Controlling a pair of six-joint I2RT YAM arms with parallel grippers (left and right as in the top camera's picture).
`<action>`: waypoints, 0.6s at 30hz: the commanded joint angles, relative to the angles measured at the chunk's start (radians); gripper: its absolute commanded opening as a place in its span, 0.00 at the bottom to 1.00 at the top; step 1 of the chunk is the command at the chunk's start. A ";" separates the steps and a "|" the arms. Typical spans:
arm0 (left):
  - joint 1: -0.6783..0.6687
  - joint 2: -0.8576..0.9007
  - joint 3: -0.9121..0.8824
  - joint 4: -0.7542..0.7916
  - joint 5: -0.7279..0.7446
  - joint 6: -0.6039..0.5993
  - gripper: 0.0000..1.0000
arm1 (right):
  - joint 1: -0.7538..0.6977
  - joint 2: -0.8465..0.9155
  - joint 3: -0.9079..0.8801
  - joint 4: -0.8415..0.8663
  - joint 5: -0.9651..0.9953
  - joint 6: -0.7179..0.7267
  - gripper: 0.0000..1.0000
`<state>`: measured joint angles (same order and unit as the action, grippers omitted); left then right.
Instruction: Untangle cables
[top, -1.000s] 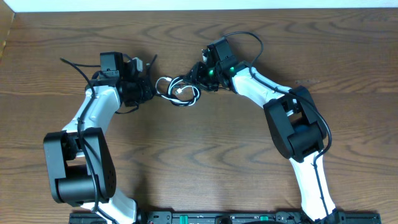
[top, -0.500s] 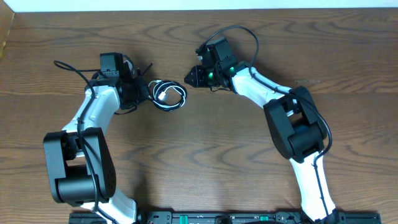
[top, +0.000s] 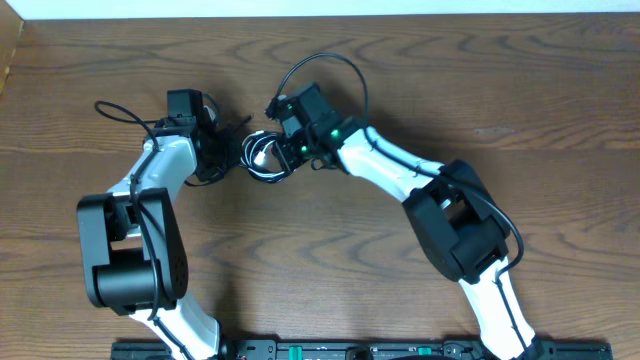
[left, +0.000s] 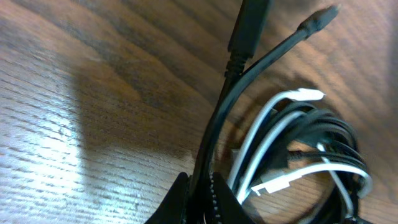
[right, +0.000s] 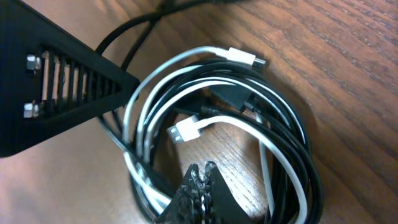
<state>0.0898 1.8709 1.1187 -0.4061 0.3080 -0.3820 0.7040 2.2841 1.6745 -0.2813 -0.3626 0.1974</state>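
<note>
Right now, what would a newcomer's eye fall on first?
The tangled coil of black and white cables in the overhead view's upper middle stands out. The left claw pinches a black strand beside it; the right claw sits shut inside its loop.

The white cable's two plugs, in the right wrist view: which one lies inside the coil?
The wider flat plug: it lies in the middle of the coil. The slimmer plug with the small metal tip rests at the coil's upper outer edge.
</note>
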 joint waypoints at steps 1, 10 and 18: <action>0.003 0.016 -0.015 0.004 -0.014 -0.017 0.13 | 0.015 0.021 0.006 -0.003 0.168 -0.038 0.01; 0.000 0.022 -0.015 0.012 -0.014 -0.017 0.35 | 0.017 0.068 0.006 -0.015 0.173 -0.034 0.01; -0.042 0.082 -0.015 0.063 -0.014 -0.016 0.42 | 0.016 0.068 0.006 -0.081 0.208 -0.023 0.01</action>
<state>0.0708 1.9030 1.1187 -0.3450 0.3077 -0.3962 0.7219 2.3318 1.6836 -0.3218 -0.2081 0.1741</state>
